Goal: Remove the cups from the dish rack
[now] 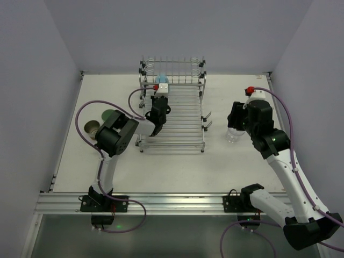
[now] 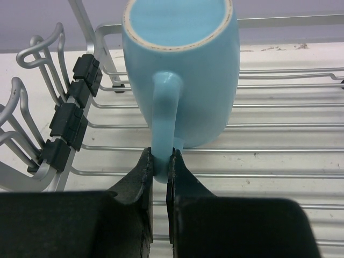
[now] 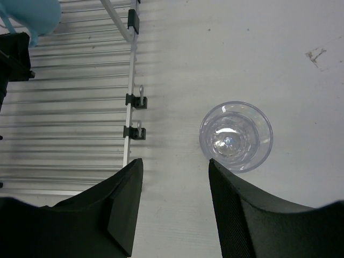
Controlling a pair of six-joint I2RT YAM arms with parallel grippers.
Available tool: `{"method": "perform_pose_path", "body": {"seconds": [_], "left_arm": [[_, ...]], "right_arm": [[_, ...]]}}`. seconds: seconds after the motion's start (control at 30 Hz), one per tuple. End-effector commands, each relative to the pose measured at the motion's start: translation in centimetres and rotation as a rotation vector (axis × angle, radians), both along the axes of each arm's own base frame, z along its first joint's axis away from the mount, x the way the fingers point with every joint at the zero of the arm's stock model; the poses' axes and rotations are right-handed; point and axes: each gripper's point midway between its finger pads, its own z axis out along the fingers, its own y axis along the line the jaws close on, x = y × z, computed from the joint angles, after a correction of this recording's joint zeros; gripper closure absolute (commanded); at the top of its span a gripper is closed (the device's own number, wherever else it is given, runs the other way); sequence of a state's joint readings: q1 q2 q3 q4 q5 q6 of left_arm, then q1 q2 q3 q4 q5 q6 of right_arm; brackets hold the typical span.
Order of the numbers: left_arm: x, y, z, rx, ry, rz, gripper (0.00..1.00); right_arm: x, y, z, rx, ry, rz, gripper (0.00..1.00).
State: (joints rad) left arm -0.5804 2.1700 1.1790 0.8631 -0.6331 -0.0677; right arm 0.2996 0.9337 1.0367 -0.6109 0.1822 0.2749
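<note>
Left gripper [image 2: 160,160] pinching handle of blue cup [image 2: 188,80], right gripper [image 3: 174,167] open beside clear tumbler [image 3: 235,137]

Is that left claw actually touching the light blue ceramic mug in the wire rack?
Touching. The left wrist view shows the left gripper with both black fingers pressed on the handle of the light blue mug, no gap.

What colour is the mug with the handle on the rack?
Light blue. The mug shows best in the left wrist view.

Overhead wide, wrist close-ups, dish rack [image 1: 185,121] shared
</note>
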Motion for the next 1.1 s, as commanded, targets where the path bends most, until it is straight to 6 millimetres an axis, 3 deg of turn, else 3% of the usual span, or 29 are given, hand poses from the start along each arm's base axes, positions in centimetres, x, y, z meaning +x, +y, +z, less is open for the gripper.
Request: {"method": "perform_pose_path", "body": {"seconds": [0.0, 0.23, 0.8, 1.07], "left_arm": [[-0.5, 0.1, 3.4, -0.055, -0.078, 0.031, 1.00], [-1.1, 0.1, 4.1, -0.088, -0.104, 0.030, 1.00], [-0.7, -2.3, 9.7, -0.347, -0.227, -0.061, 1.00], [-1.6, -1.5, 10.5, -0.337, -0.240, -0.042, 1.00]], "right_arm": [[0.5, 0.3, 0.7, 0.010, -0.037, 0.018, 0.45], [0.6, 0.5, 0.3, 0.012, -0.029, 0.022, 0.45], [0.9, 1.2, -0.6, 0.005, 0.008, 0.045, 0.45], [0.9, 1.3, -0.8, 0.003, 0.012, 0.046, 0.45]]}}
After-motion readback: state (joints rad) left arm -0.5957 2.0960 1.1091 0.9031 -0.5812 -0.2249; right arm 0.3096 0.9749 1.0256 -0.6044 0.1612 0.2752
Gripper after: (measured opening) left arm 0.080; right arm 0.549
